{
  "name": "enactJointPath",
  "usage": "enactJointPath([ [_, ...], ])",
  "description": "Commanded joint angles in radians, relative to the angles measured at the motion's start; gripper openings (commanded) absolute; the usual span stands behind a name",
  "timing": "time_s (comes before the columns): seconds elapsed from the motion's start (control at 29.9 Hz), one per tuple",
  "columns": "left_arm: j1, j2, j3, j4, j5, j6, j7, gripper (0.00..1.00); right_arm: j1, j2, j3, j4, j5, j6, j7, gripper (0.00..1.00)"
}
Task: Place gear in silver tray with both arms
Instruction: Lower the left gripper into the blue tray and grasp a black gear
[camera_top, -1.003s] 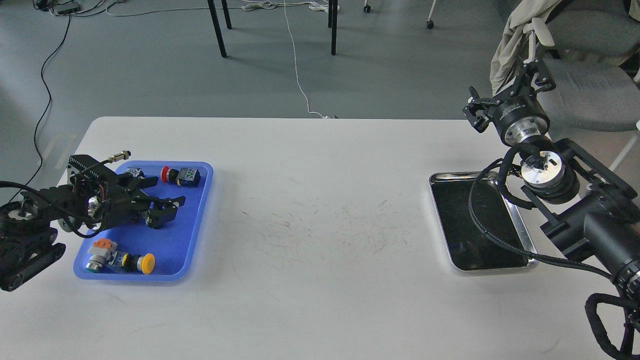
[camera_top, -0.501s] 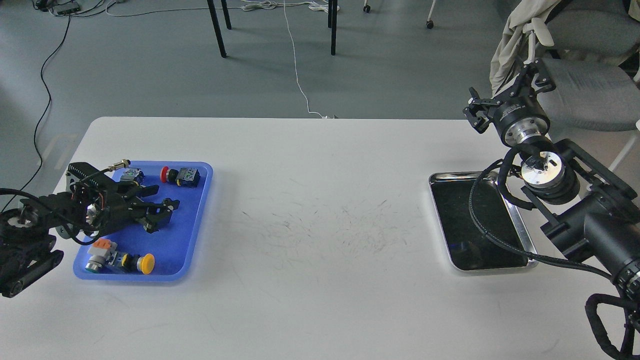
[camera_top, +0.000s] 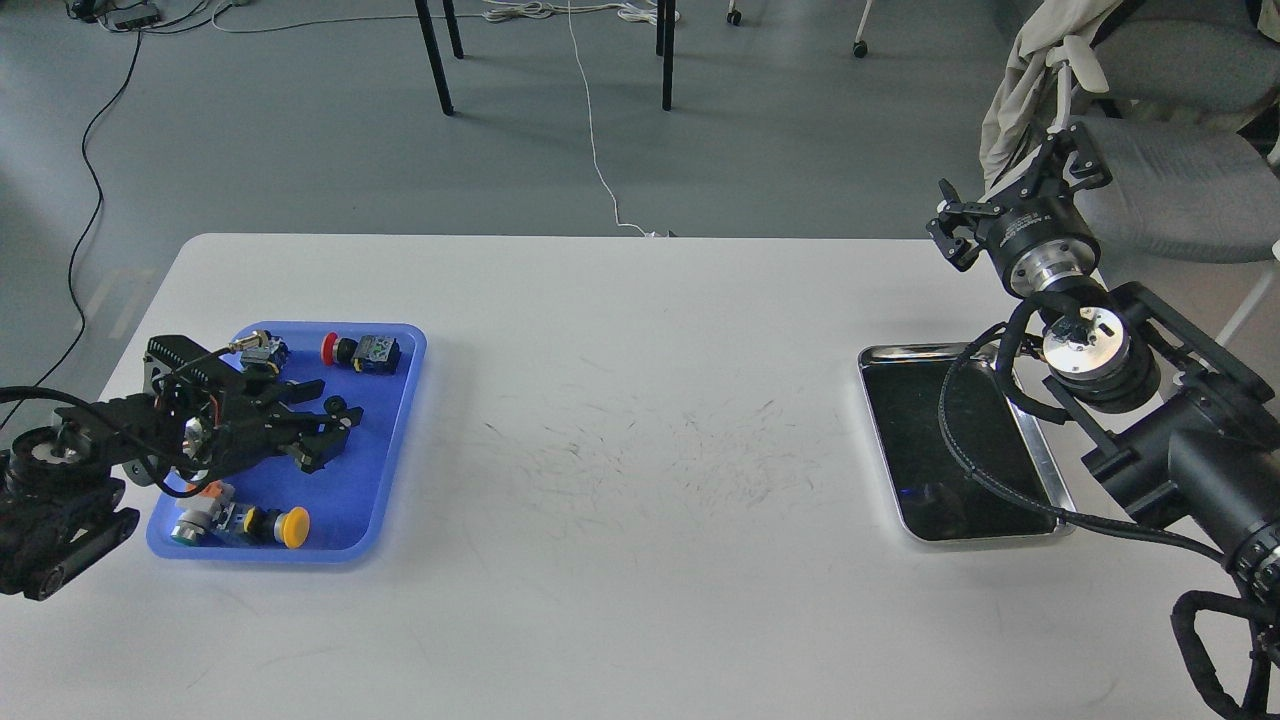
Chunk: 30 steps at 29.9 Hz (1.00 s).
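Note:
The silver tray (camera_top: 1046, 470) lies empty at the right of the white table. My left gripper (camera_top: 328, 430) is low over the blue tray (camera_top: 395, 450) at the left, its two fingers apart. A dark piece sits at the lower finger; I cannot tell whether it is the gear or whether it is held. My right gripper (camera_top: 1010, 190) is open and empty, raised beyond the silver tray's far right corner. My right arm's cable crosses the tray's right side.
The blue tray holds a red-button part (camera_top: 345, 349), a yellow-button part (camera_top: 285, 526), a green and orange part (camera_top: 198, 510) and a dark grey switch block. A chair with cloth (camera_top: 1150, 120) stands behind my right gripper. Table legs and cables are on the floor beyond.
My left gripper has drawn back a little to the left and sunk lower in the blue tray. My right arm has barely moved.

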Motion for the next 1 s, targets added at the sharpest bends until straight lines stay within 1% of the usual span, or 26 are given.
enactJointPath([
  [0.0,0.0,-0.005,0.041,0.027,-0.001,0.024,0.0,0.52,0.0,0.001,-0.001,0.0,0.0,0.0,0.0,0.99],
  [0.27,0.001,-0.006,0.052,0.045,-0.001,0.032,0.0,0.4,-0.005,0.002,-0.001,-0.002,-0.002,0.0,0.002,0.99],
  [0.37,0.001,-0.006,0.052,0.045,-0.003,0.03,0.0,0.39,-0.006,0.003,-0.001,-0.002,-0.002,0.0,0.002,0.99],
  [0.53,0.001,-0.009,0.052,0.045,-0.006,0.029,0.0,0.33,-0.006,0.003,-0.001,-0.002,-0.002,0.0,0.002,0.99],
  [0.6,0.003,-0.02,0.052,0.042,-0.007,0.029,0.0,0.27,-0.006,0.003,-0.001,-0.002,-0.003,0.0,0.002,0.99],
  [0.74,0.0,-0.026,0.052,0.044,-0.021,0.026,0.0,0.25,-0.008,0.003,-0.005,-0.002,-0.003,0.0,0.002,0.99],
  [0.8,0.0,-0.029,0.052,0.036,-0.02,0.026,0.0,0.21,-0.008,0.003,-0.011,-0.002,-0.003,0.002,0.002,0.99],
  [0.97,-0.005,-0.029,0.051,0.036,-0.023,0.02,0.0,0.17,-0.008,0.003,-0.011,-0.003,-0.003,0.002,0.002,0.99],
])
